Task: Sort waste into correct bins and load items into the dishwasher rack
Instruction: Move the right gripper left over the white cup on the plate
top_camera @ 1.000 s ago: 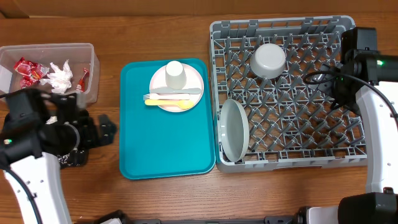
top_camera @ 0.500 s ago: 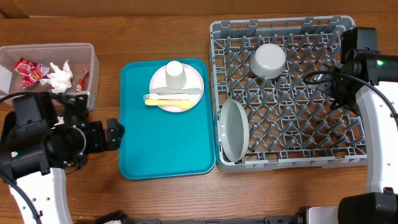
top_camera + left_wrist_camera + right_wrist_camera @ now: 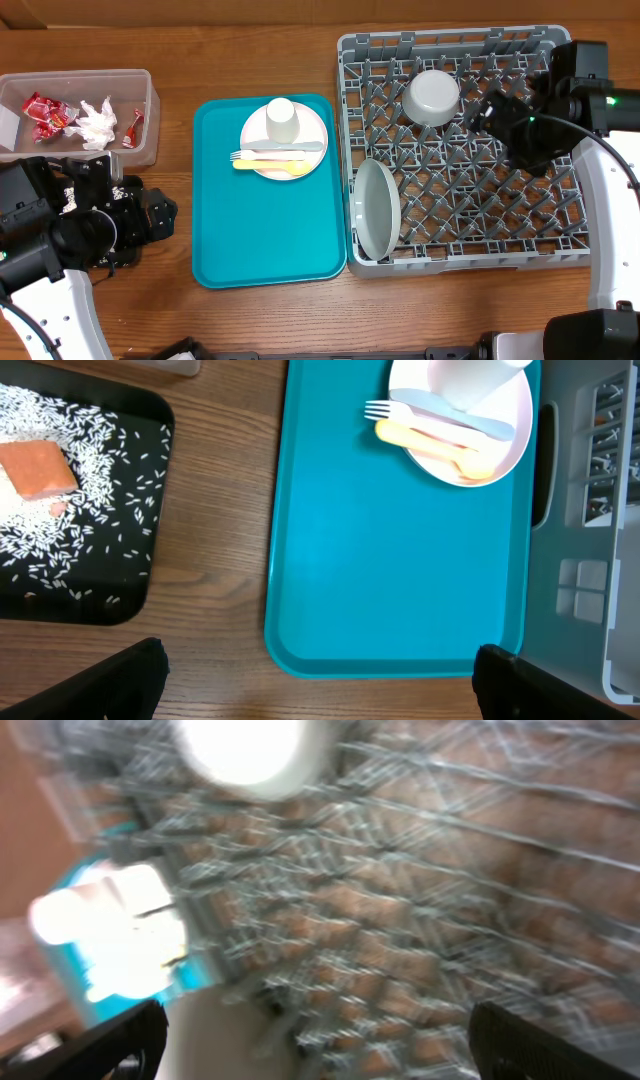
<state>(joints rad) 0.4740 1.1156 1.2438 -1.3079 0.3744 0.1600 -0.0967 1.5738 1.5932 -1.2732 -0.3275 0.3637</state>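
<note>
The left gripper [image 3: 165, 213] hangs above the wooden table [image 3: 260, 320] at the near left, between the black tray [image 3: 140, 560] and the teal tray [image 3: 265, 230]. Its pincer is released: in the left wrist view the two fingertips [image 3: 130, 680] stand wide apart at the bottom corners. The right gripper [image 3: 492, 115] hangs over the far part of the dishwasher rack [image 3: 460, 262], just right of the grey bowl [image 3: 432, 96]. It is released too, with its dark fingertips [image 3: 120, 1040] far from each other. The right wrist view is blurred, so the details there are not clear.

The rack stands on the right side of the table. The grey bowl sits in its far part. The grey plate [image 3: 377, 210] stands on edge in the near left corner of the rack, close to the left wall.

The teal tray lies in the middle, just beside the rack. On its far part lies the pale plate [image 3: 312, 130]. The white cup [image 3: 281, 120] stands on this plate, and the yellow and white cutlery [image 3: 270, 157] lies across the plate on the near side of the cup.

The clear tub [image 3: 75, 73] stands at the far left. Inside it are the red wrappers [image 3: 40, 112] and the white napkin [image 3: 98, 125]. The black tray lies near the tub, left of the teal tray. It holds the rice grains [image 3: 100, 440] and the orange cube [image 3: 38, 468].
</note>
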